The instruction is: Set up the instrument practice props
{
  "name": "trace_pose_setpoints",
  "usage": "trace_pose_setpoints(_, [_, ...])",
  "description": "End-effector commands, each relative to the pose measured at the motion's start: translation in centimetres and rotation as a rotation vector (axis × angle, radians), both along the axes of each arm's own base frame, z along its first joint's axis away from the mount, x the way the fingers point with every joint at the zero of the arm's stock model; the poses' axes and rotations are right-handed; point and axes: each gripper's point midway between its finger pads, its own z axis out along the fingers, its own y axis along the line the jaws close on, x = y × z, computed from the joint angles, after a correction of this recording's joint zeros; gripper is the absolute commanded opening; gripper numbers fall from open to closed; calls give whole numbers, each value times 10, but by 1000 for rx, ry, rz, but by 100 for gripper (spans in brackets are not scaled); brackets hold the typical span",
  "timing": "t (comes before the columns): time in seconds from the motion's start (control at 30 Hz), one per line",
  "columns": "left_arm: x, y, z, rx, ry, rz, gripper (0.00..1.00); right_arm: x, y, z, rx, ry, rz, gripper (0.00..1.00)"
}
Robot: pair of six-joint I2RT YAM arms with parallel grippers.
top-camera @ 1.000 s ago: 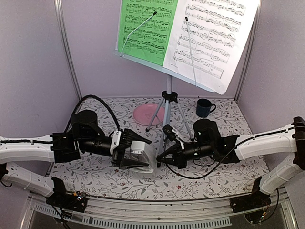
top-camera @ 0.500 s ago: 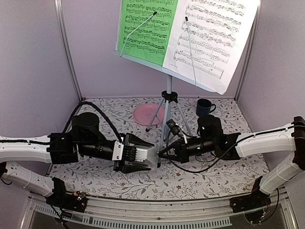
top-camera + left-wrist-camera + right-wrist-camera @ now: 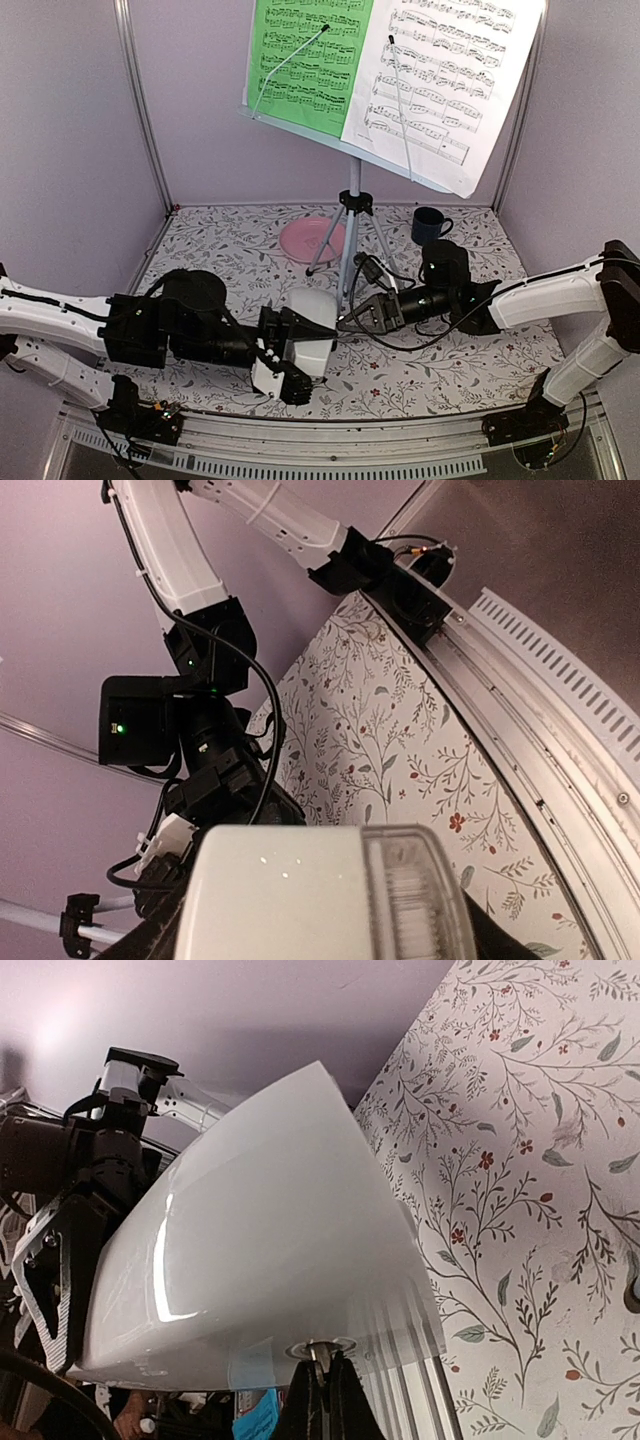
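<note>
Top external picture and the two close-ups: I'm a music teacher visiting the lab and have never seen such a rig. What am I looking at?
You are looking at two robot arms bolted at the near edge of a table, each ending in two fingers. The wide picture comes from a fixed camera above and behind them. Each close-up comes from a camera on one wrist.

On the flowered table stands a music stand carrying a green music sheet and a white music sheet. A pink plate and a dark blue mug sit near its legs.

The left arm's fingers hold a white metronome, which shows in both wrist views. The right arm's fingers point at it from the other side. They are closed, but I cannot tell whether they touch it.
</note>
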Motion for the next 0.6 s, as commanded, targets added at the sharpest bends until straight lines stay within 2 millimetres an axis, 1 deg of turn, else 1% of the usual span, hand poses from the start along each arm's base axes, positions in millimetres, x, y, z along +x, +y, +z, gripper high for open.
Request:
trace_pose_setpoints(0.0, [-40,-6,18,-35,-43,-153,19,37,-10,-8,-9,150,-157,0])
trace_pose_setpoints(0.2, [-40,-7,18,-36,-64,-147,19,31,-13,-19,4,301,-137,0])
trace_pose_setpoints(0.37, [-36,-8,16,-37,-80,-124,18,25,-14,-29,11,427,-120,0])
trace_pose_setpoints(0.5, [-34,-10,19,-57,-40,-110,18,27,-15,-29,4,378,-130,0])
trace_pose_setpoints(0.57, [-31,-11,22,-73,11,-109,18,28,-15,-24,9,319,-133,8])
